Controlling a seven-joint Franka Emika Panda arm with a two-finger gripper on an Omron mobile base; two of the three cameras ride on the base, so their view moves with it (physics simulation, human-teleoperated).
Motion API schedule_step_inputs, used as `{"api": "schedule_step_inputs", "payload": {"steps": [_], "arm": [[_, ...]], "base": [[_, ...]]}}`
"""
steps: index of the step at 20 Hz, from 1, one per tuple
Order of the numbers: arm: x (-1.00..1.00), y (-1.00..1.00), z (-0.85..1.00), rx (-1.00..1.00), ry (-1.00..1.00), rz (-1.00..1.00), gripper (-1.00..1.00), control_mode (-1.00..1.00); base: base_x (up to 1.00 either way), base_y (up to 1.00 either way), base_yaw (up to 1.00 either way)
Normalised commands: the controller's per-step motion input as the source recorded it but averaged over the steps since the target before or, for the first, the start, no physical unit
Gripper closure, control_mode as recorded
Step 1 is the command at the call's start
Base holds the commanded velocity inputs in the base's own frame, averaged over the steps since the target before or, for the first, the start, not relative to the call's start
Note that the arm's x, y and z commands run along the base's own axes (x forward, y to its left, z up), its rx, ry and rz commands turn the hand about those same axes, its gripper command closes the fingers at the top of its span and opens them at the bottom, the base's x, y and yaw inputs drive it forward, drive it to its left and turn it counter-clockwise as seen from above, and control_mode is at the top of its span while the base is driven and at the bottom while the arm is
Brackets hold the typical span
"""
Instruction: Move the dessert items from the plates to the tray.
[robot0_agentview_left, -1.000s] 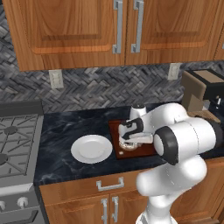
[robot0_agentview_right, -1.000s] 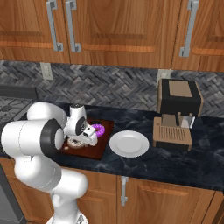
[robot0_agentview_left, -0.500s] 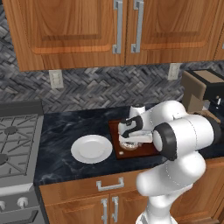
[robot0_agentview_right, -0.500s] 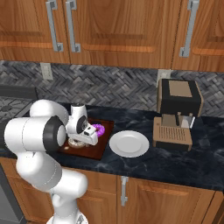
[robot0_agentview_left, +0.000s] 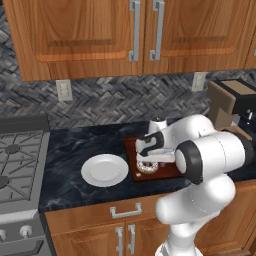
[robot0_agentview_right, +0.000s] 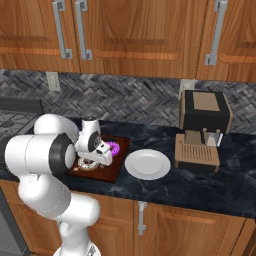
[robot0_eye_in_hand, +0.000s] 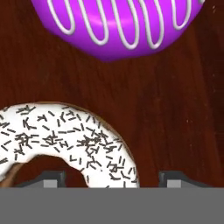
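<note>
The brown donut with white speckled icing (robot0_eye_in_hand: 65, 135) lies flat on the dark reddish-brown tray (robot0_eye_in_hand: 175, 109). My gripper (robot0_eye_in_hand: 113, 177) hangs right over it, open, one fingertip (robot0_eye_in_hand: 52, 177) over the donut's hole and the other outside its ring, neither pressing it. Beside it on the tray lies the purple donut (robot0_eye_in_hand: 118, 26) with white icing lines. From the base, the gripper (robot0_agentview_left: 148, 157) stands over the speckled donut (robot0_agentview_left: 147, 166) on the tray (robot0_agentview_left: 172, 172), and the purple donut (robot0_agentview_right: 114, 148) shows behind the hand. One bare white plate (robot0_agentview_left: 105, 169) lies left of the tray, another plate (robot0_agentview_right: 147, 164) to its right.
A coffee machine (robot0_agentview_right: 202, 131) stands at the right end of the dark counter. The stove (robot0_agentview_left: 20, 160) lies at the left end. Wooden cabinets hang above, with a herringbone tile wall behind.
The jaws have opened and let go of the speckled donut, which now rests on the tray. The arm has barely moved.
</note>
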Motion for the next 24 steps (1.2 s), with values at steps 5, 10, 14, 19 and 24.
{"api": "schedule_step_inputs", "payload": {"steps": [5, 10, 14, 19, 24], "arm": [[-0.11, -0.09, 0.49, 0.06, -0.01, 0.0, -1.0, -1.0], [-0.16, -0.05, 0.71, 0.0, 0.0, 0.0, -1.0, -1.0], [-0.33, -0.01, 0.69, 0.0, -0.01, 0.0, -1.0, -1.0], [-0.56, 0.0, 0.58, 0.0, -0.01, 0.0, -1.0, -1.0], [-0.66, -0.05, 0.2, 0.0, 0.0, 0.0, -1.0, -1.0]], "base": [[0.0, 0.0, 0.0], [0.0, 0.0, 0.0], [0.0, 0.0, 0.0], [0.0, 0.0, 0.0], [0.0, 0.0, 0.0]]}}
